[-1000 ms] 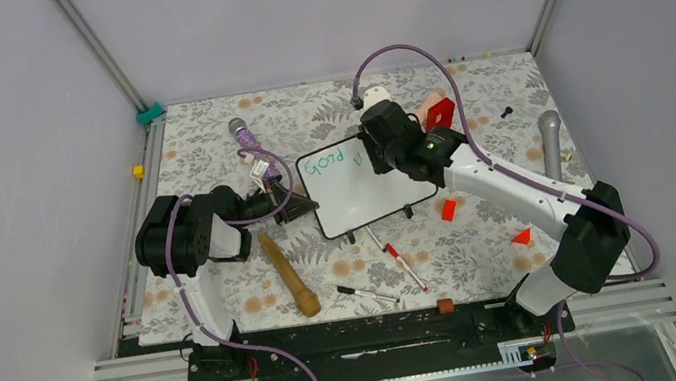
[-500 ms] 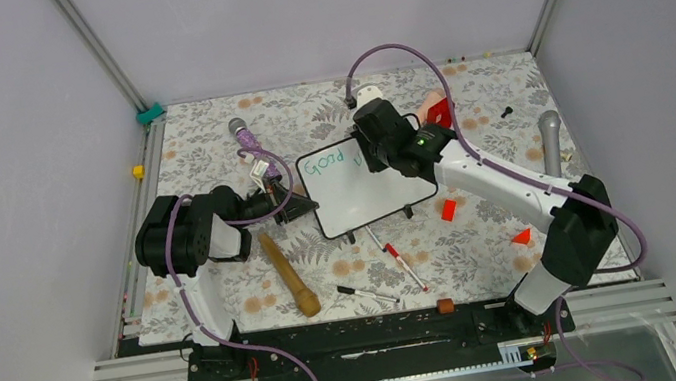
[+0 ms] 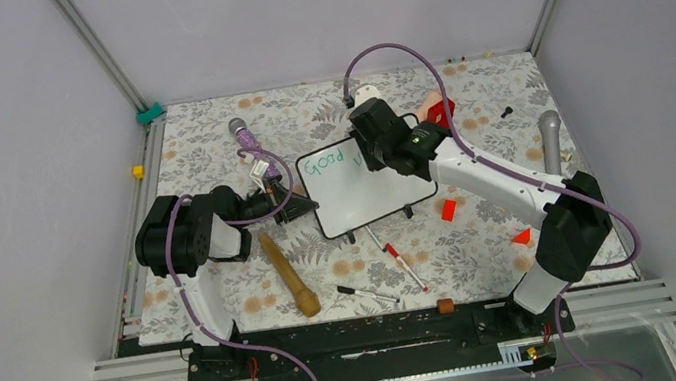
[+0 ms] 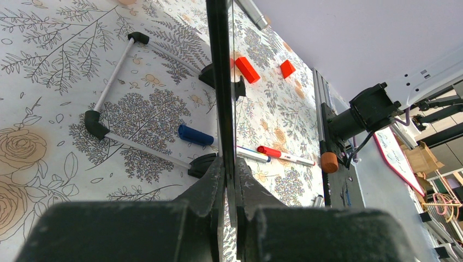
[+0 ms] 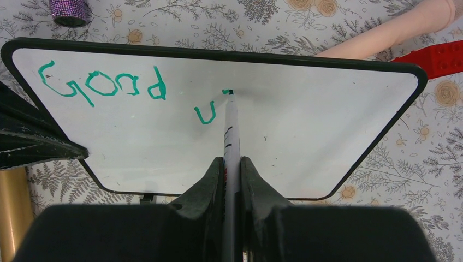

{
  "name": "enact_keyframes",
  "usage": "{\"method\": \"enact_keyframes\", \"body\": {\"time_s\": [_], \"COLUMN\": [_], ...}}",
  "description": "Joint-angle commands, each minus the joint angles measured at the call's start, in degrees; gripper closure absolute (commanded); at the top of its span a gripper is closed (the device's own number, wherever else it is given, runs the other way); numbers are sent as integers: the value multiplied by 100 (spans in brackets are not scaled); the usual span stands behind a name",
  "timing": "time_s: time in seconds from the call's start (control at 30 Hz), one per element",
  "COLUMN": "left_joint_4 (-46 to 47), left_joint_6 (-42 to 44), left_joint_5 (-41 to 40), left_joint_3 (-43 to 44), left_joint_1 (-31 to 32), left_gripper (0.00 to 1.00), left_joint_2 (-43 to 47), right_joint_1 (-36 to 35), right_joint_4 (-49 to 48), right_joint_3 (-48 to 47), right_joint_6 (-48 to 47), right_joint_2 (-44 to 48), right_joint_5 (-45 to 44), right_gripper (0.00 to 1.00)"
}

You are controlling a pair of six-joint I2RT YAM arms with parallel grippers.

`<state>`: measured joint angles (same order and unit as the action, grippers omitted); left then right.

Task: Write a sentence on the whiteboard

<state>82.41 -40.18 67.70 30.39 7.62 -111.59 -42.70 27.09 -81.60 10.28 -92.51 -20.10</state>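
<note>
Where lettered, whiteboard [image 5: 306, 125] beneath right tool [image 5: 232, 161].

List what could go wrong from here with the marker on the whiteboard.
1. The left gripper pinches the whiteboard only by one thin edge; pressure from the marker might pivot or slip it, smearing the green writing.
2. The right gripper holds the slim marker well back from its tip; it may tilt or slide, skewing letters.
3. A shifting board could hit the loose pens beside it.

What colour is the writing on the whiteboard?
Green; the writing on the whiteboard shows best in the right wrist view.
</note>
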Motion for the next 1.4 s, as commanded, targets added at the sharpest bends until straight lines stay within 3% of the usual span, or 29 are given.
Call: {"method": "enact_keyframes", "body": {"time_s": [0.0,0.53,1.37], "left_joint_4": [220,218,216], "left_joint_6": [379,380,380], "left_joint_5": [137,139,140], "left_joint_3": [11,1,0], "left_joint_1": [33,34,33], "left_gripper": [100,100,100], "left_joint_2": [5,-1,-2], "right_joint_1": [2,-1,-1], "right_joint_4": [-103,-301,-249], "right_joint_3": [-157,300,334], "right_joint_6": [-32,20,34], "right_joint_2": [66,692,299], "right_joint_5": [-52,154,209], "right_gripper": [100,100,100]}}
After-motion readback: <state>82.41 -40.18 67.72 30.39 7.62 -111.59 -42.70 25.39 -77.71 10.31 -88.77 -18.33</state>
